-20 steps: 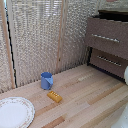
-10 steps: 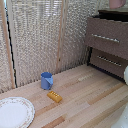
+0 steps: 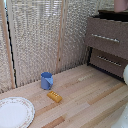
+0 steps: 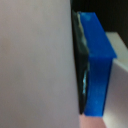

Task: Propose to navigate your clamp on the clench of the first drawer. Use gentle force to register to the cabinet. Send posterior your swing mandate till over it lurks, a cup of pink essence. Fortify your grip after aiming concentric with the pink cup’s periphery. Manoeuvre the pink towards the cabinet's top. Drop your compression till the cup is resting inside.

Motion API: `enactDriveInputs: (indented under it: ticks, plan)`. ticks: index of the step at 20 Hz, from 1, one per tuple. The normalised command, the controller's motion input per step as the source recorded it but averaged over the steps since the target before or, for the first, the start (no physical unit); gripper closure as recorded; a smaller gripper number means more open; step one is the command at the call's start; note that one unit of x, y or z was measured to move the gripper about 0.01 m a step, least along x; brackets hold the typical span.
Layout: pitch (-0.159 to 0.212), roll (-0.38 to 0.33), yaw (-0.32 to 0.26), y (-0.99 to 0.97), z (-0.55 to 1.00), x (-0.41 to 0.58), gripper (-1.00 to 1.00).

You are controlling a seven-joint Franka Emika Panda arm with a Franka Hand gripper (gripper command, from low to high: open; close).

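The pink cup [image 3: 120,5] shows at the exterior view's upper right edge, just above the dark brown cabinet [image 3: 93,47], cut off by the frame. In the wrist view its pale pink wall [image 4: 35,60] fills most of the picture. One blue fingertip [image 4: 97,60] of my clamp [image 4: 80,65] presses flat against it; the other finger is hidden behind the cup. The first drawer [image 3: 107,46] looks pulled open, and its silver clench [image 3: 105,38] runs across its front. A white piece of my arm [image 3: 125,75] shows at the exterior view's right edge.
A blue mug [image 3: 46,80] stands on the wooden table [image 3: 85,100], with an orange block [image 3: 55,96] beside it. A patterned white plate [image 3: 14,112] lies at the exterior view's lower left. A slatted screen [image 3: 40,40] backs the table. A second drawer handle [image 3: 109,61] sits lower on the cabinet.
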Motion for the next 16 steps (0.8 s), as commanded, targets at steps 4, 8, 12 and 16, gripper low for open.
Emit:
enactDriveInputs:
  ticks: [4, 8, 12, 16]
  plan:
    - [-0.035, 0.054, -0.033, -0.32, 0.06, -0.058, -1.0]
    - [-0.045, 0.081, -0.142, 0.06, 0.38, -0.008, -1.0]
    - [-0.073, 0.163, -0.102, 0.2, 0.59, 0.009, -1.0]
    - [-0.049, 0.161, -0.027, 0.18, 0.58, 0.069, -1.0]
